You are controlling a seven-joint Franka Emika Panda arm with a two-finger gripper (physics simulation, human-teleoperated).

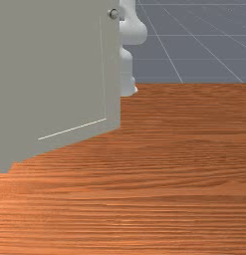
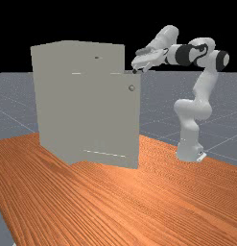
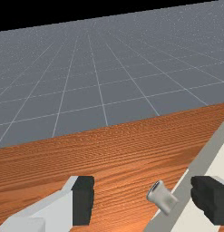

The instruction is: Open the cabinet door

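The fingers [image 2: 135, 71] stand wide apart with nothing gripped, near the top corner of the door [image 2: 108, 117]; whether they touch it I cannot tell. In the wrist view the knob [image 3: 161, 198] lies between them, closer to one, clear of both. The door stands over the counter [image 2: 139, 206], its knobbed panel reaching farther to the far view's right than the upper cabinet [image 2: 50, 103]. Beyond, the arm's base [image 2: 188, 149] sits near the counter's back edge.
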